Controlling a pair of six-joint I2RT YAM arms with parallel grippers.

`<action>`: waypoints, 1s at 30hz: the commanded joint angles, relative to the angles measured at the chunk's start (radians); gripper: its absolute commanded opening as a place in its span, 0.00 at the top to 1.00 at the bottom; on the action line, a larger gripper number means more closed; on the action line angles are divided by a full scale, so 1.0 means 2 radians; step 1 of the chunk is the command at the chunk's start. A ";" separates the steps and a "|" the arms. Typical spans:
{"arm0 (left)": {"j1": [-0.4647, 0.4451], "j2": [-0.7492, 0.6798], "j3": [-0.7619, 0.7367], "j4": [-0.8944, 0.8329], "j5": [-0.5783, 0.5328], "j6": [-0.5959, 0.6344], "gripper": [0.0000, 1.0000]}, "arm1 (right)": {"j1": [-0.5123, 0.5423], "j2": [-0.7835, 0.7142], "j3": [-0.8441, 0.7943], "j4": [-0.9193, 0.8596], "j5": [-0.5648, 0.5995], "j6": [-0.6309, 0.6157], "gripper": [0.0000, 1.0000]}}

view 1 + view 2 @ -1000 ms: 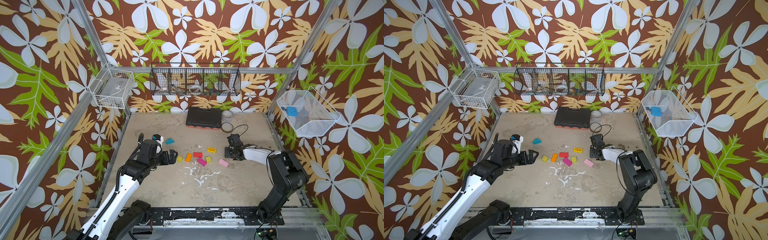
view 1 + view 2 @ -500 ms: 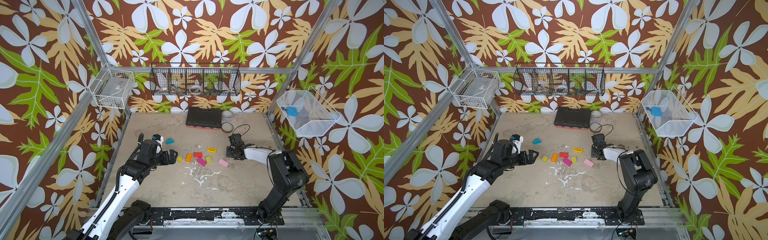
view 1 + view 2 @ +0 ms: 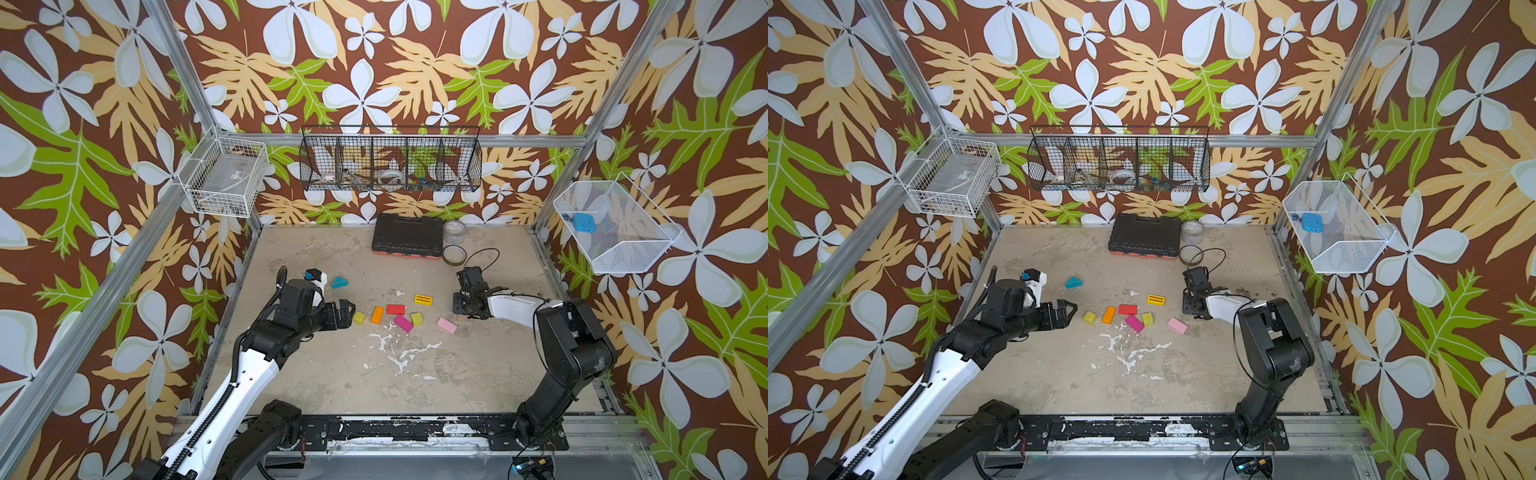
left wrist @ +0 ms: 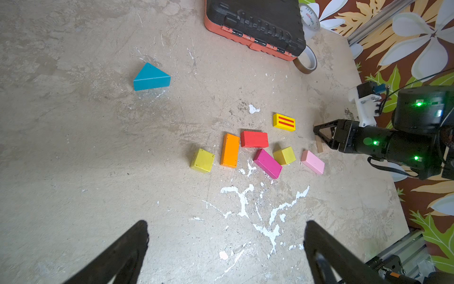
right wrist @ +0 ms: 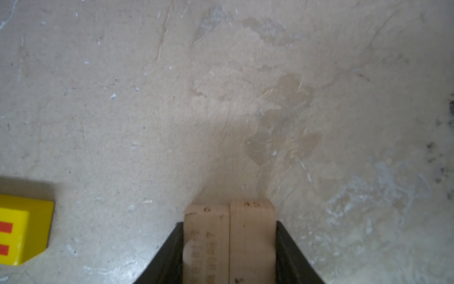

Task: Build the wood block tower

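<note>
Well left of the striped brick [image 3: 423, 299], my left pincer [image 3: 349, 311] hangs wide and empty. The teal wedge [image 3: 339, 282] lies out that way too. The other painted blocks [image 3: 395, 309] lie loose close by the brick. Right of it, my right pincer [image 5: 229, 225] has just narrowed onto the two plain planks [image 5: 250, 233], so the base is in hand, with nothing stacked yet.
</note>
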 commanded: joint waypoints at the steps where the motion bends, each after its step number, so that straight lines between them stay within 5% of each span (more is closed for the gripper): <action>1: 0.000 -0.001 -0.001 0.009 0.001 -0.002 0.00 | -0.001 0.013 -0.004 -0.074 0.008 -0.007 0.52; 14: 0.000 -0.001 0.000 0.009 0.002 -0.002 0.00 | -0.001 0.020 0.000 -0.075 0.004 -0.010 0.45; 30: -0.001 -0.002 0.000 0.008 0.001 -0.003 0.00 | 0.000 -0.058 -0.037 -0.046 0.000 -0.014 0.12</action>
